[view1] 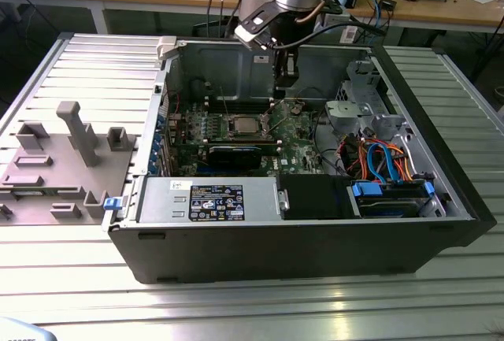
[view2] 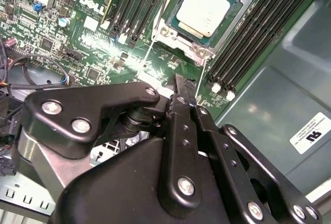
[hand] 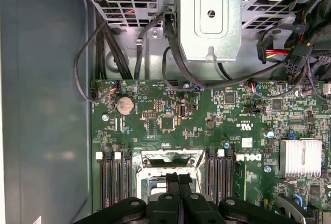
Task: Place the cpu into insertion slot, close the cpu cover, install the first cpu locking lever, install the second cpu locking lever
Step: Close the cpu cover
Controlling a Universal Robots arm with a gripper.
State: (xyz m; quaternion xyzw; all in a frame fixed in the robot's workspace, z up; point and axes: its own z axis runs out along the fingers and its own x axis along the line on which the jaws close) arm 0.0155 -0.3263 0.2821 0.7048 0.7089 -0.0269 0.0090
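In the exterior view the arm hangs inside the open computer case (view1: pixel 276 254). The claw (view1: pixel 285 79) is a bit above the green board. The chip (view1: pixel 240 126) is lower down and off to the exterior view's left of the claw, well apart from it. A grey plastic rack (view1: pixel 71 132) sits on the table (view1: pixel 236 309), way out past the case on that same side.

The second wrist view gets much closer. The claw (view2: pixel 180 85) looks pinched closed with nothing in it, fingertips pretty much together. Just beyond the tips, the chip (view2: pixel 204 6) lies flat in its socket (view2: pixel 207 54), with a thin metal frame (view2: pixel 181 36) around it. Can't really tell if that frame is latched. Long memory slots (view2: pixel 248 43) run along both sides of the socket.

The first wrist view looks the other way over the claw (hand: pixel 178 180). The socket (hand: pixel 168 157) is mostly tucked behind the tips, so the chip isn't clear there. This view adds what's further out from the claw: a coin battery (hand: pixel 124 105), a finned heat sink (hand: pixel 300 157), a metal bracket (hand: pixel 209 17) and black cables (hand: pixel 103 43).
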